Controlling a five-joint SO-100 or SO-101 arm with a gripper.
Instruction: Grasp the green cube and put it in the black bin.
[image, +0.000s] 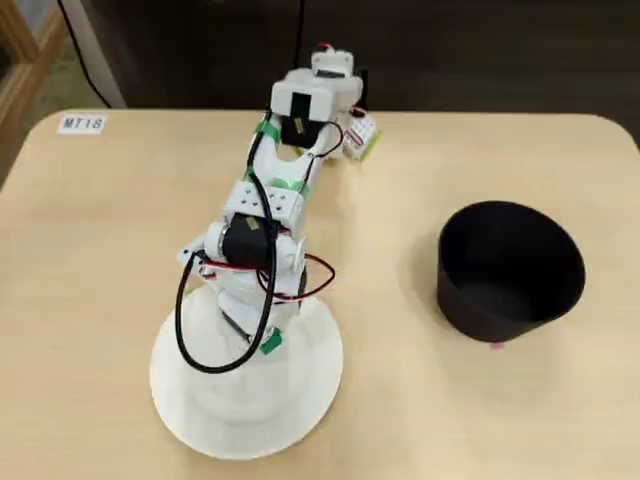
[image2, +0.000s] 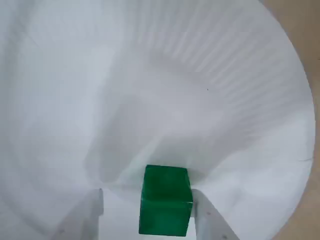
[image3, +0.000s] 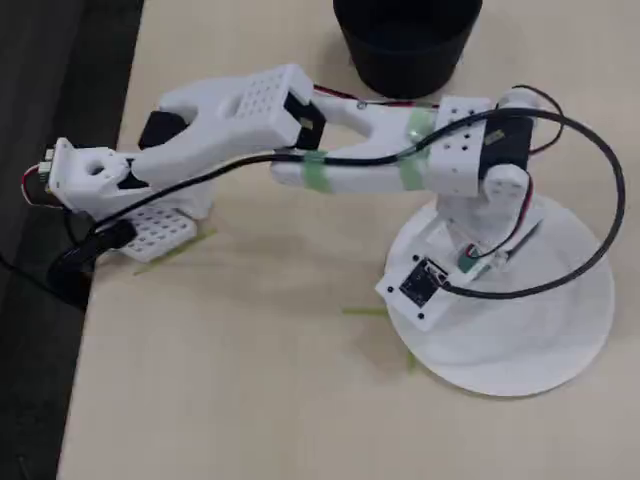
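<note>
Cube (image2: 165, 206) sits between our gripper's (image2: 150, 220) part-open fingers on the plate (image2: 240, 100), ungripped; lift and bin (image: 511, 272) drop remain.

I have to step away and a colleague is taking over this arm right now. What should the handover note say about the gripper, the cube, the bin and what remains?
Gripper: down over the white plate, fingers either side of the green cube; a gap shows on the left in the wrist view, so whether it has closed cannot be told.
Green cube: on the plate, between the fingers, not lifted.
Black bin: upright on the table, right of the plate in a fixed view; nothing visible inside.
Done: approach to the cube.
Left: close, lift, carry to the bin, release.
</note>
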